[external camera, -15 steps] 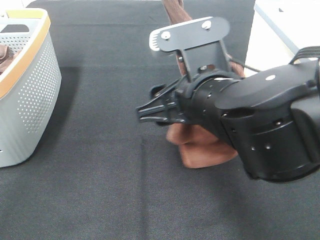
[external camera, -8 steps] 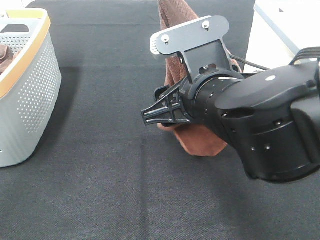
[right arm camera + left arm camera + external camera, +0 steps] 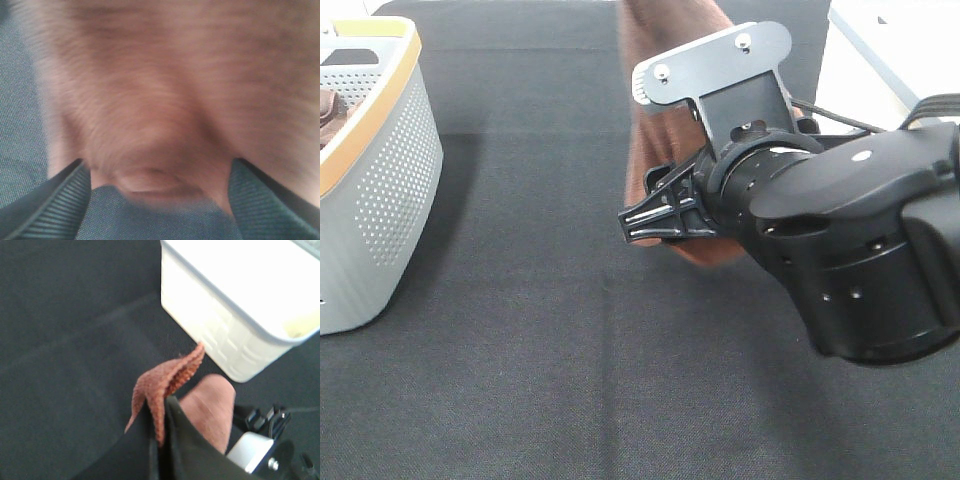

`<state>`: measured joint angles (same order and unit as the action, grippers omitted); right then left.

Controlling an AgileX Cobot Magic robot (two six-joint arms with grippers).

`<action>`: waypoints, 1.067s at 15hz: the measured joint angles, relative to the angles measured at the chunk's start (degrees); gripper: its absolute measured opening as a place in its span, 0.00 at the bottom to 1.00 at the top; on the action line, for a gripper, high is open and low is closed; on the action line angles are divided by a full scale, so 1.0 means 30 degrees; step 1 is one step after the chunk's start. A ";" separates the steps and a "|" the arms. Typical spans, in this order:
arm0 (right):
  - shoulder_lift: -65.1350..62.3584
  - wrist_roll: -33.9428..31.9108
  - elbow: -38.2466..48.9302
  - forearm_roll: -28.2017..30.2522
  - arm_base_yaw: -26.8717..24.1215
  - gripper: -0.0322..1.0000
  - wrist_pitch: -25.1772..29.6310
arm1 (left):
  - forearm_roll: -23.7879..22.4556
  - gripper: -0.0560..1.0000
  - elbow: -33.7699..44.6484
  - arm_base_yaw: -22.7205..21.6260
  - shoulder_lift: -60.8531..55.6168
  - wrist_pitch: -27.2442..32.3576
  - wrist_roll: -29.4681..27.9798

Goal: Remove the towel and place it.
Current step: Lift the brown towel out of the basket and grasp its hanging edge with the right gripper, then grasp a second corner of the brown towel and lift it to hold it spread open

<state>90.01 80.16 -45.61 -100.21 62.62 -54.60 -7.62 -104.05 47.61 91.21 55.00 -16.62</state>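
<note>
Now L end effector (image 3: pixel 161 412) pinches towel (image 3: pixel 645 150), R end effector (image 3: pixel 160 200) gapes; basket (image 3: pixel 380 200) w/ brown bundle (image 3: pixel 328 112) inside.

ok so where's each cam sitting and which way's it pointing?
Exterior high: mounted high, looks down on the table, basket, hanging towel; right arm fills the foreground.
Left wrist: looks past shut left jaws pinching the towel, toward a white bin.
Right wrist: looks between open right jaws, towel close, blurred.
Shared: the towel, in all three.
</note>
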 joint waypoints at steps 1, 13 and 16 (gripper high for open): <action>0.0000 0.0000 0.0000 0.0000 0.0000 0.73 -0.0019 | 0.0153 0.05 0.0000 0.0000 0.0000 0.0535 0.0000; -0.0057 0.0917 0.0000 0.0917 0.0000 0.03 0.0955 | -0.0115 0.05 0.0000 0.0000 0.0019 -0.0248 0.0038; -0.1280 0.1585 0.0000 0.0210 0.0000 0.03 0.1070 | -0.1929 0.05 0.0000 -0.0172 0.0038 -0.0267 0.0038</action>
<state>86.17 84.91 -45.61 -99.58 62.62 -51.39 -13.41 -104.05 47.10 91.33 54.20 -16.50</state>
